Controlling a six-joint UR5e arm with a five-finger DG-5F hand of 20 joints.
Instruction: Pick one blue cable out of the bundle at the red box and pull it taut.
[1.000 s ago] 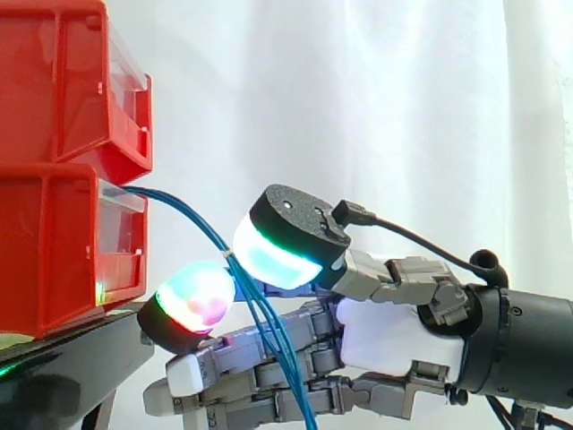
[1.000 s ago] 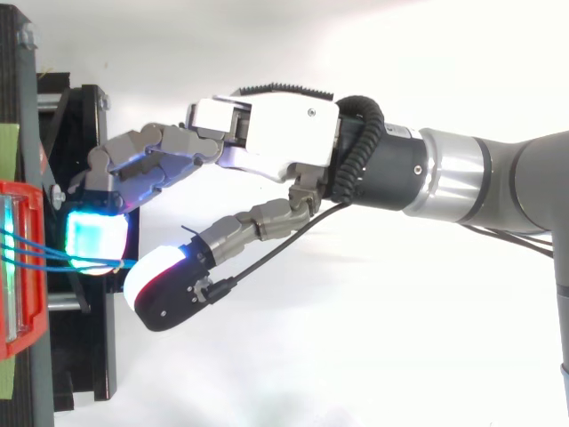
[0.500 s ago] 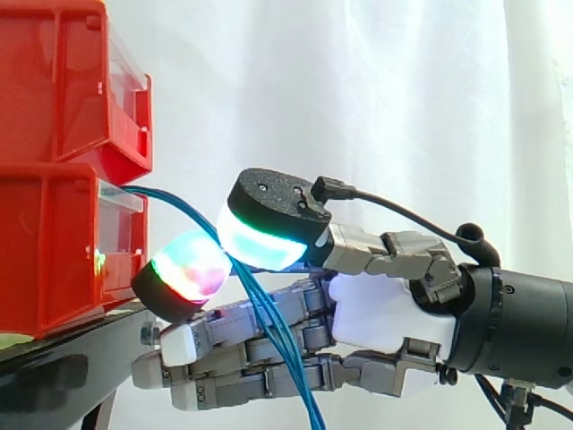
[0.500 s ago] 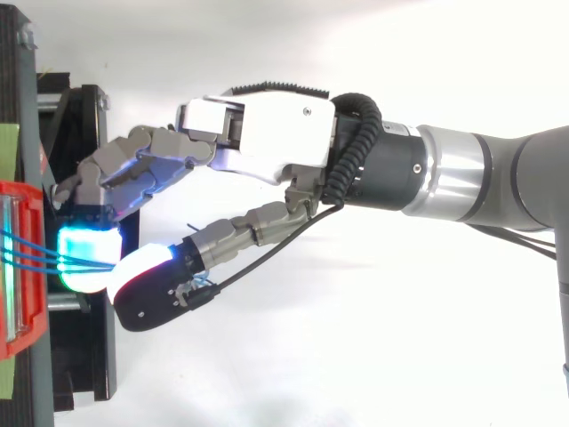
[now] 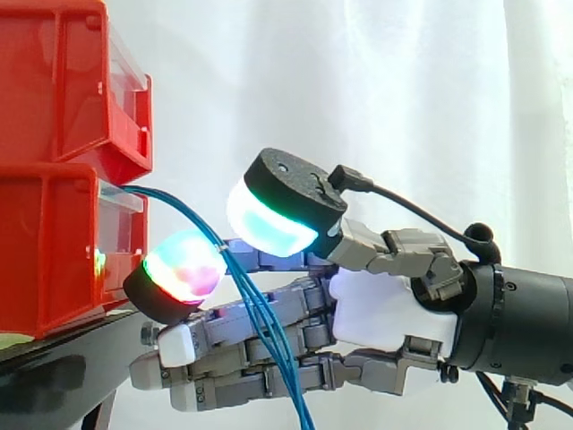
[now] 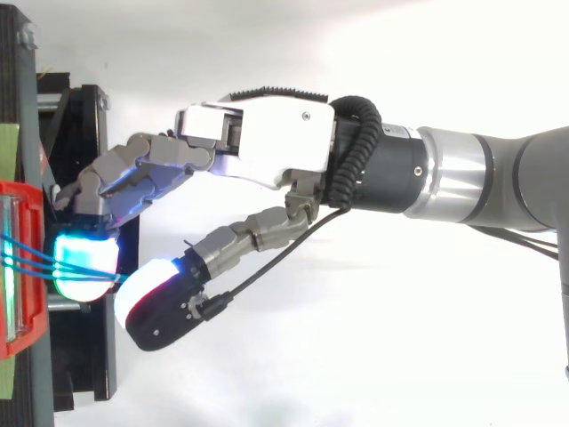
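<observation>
— Position of the blue cables (image 5: 260, 330), please?

— They come out of the front of the red box (image 5: 54, 251), near its upper edge. From the box they bend outward and down in a soft curve, not stretched straight, and go on below the level of the box.

— And the hand (image 5: 385, 313)?

— It is just in front of the red box, close but not touching it. The thumb pad (image 5: 269, 228) and one finger pad (image 5: 183, 273) are closed together on the blue cables, so it is pinching them. In the top view I count about three strands between the box and the pads, not one.

— The other fingers?

— They lie half bent lower than the box opening, and the cables hang in front of them.

— What carries the box?

— A black stand (image 5: 63, 367) under it; a second red bin (image 5: 63, 81) sits on top of the box.
</observation>
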